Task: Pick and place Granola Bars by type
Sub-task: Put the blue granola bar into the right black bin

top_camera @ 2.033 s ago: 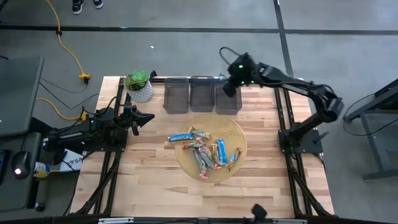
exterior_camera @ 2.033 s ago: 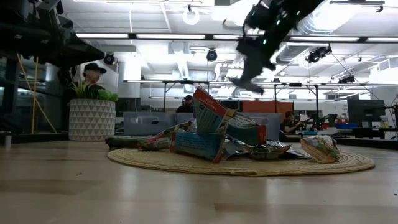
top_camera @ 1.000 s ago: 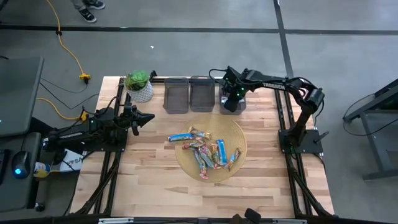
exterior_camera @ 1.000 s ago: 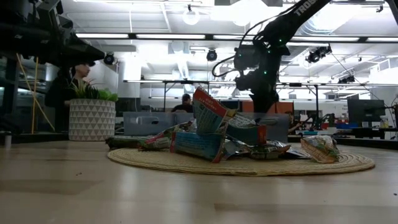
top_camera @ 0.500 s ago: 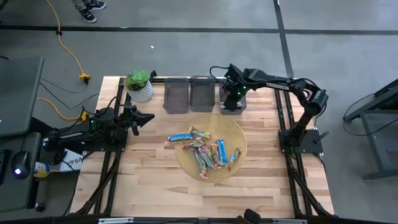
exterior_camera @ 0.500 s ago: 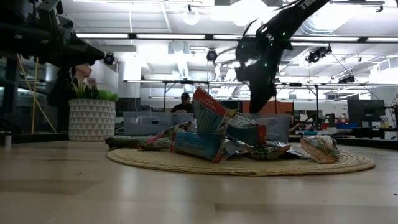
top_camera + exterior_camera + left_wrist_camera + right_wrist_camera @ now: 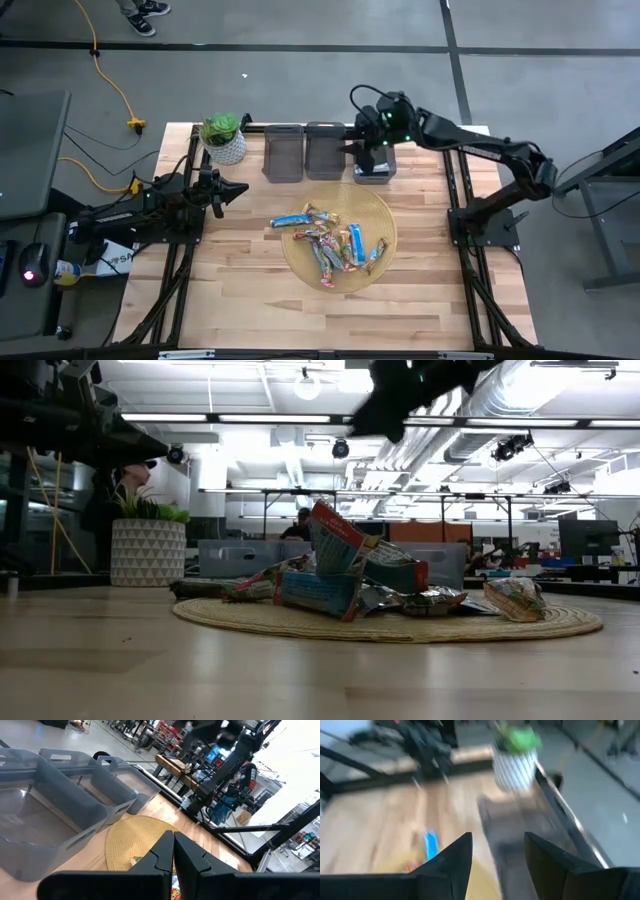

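Above the rightmost grey bin [image 7: 370, 163], the right end effector [image 7: 497, 851] hangs with fingers spread, holding nothing.

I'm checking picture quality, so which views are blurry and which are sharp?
Right wrist view: heavy motion blur; the plant and bins smear. Low view: the right arm overhead is smeared, the bars sharp. High and left wrist views: sharp.

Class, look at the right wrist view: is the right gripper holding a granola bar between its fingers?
No. The right gripper has its fingers spread apart with nothing between them; only table and a bin show through the gap.
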Robot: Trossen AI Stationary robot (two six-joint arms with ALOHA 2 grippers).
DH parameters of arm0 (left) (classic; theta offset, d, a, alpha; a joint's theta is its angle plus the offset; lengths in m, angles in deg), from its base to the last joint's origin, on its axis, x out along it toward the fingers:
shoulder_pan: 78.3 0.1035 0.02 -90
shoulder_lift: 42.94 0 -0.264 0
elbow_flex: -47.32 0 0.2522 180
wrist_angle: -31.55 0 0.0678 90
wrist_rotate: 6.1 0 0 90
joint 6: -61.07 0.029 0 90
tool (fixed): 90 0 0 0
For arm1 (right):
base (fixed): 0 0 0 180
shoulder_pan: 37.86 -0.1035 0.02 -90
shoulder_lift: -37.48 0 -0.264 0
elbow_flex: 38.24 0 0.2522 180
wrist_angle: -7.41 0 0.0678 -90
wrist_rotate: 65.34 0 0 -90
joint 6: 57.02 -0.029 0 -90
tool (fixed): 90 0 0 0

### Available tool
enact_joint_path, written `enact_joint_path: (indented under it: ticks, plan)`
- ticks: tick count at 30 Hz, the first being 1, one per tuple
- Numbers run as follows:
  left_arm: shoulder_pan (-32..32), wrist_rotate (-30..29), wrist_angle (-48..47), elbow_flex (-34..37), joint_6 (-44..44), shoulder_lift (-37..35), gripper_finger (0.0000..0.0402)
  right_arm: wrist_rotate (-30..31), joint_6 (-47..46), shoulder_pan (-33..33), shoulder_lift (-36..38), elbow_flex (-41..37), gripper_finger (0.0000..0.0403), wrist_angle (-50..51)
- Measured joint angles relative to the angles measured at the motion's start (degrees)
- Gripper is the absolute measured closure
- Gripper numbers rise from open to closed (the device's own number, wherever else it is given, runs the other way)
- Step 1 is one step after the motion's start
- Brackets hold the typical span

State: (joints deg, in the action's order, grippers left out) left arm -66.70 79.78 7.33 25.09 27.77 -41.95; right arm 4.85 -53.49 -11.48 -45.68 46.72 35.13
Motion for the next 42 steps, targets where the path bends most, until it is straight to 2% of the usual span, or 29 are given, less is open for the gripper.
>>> enact_joint_path:
  ticks: [5, 9, 14, 18, 25, 33, 37, 42]
  plan:
    - [0.0, 0.0, 0.0, 0.0, 0.0, 0.0, 0.0392, 0.8, -3.2, -5.9, -0.1, 0.0, 0.0245, -6.7]
    - [0.0, 0.0, 0.0, 0.0, 0.0, 0.0, 0.0392, 5.0, -2.0, -11.1, -0.4, 0.0, 0.0246, -9.1]
    - [0.0, 0.2, 0.0, 0.0, 0.0, 0.0, 0.0392, 11.4, 0.4, -15.8, -0.4, 3.1, 0.0242, -8.5]
    - [0.0, 0.2, 0.0, 0.0, 0.0, 0.0, 0.0392, 14.0, 1.7, -17.5, -2.1, 9.4, 0.0245, -4.5]
    - [0.0, 1.0, 0.1, 0.0, 0.0, 0.0, 0.0392, 13.9, 4.8, -19.5, -14.6, 29.4, 0.0245, 14.5]
    - [0.0, 1.6, 0.0, 0.0, 0.0, 0.0, 0.0392, 9.8, 6.1, -19.8, -31.5, 50.7, 0.0248, 35.0]
    - [0.0, 1.9, 0.0, 0.0, 0.0, 0.0, 0.0392, 9.3, 10.1, -20.6, -37.9, 56.1, 0.0242, 38.3]
    - [0.0, 1.8, 0.0, 0.0, 0.0, 0.0, 0.0392, 9.9, 12.1, -21.0, -43.4, 56.6, 0.0232, 38.2]
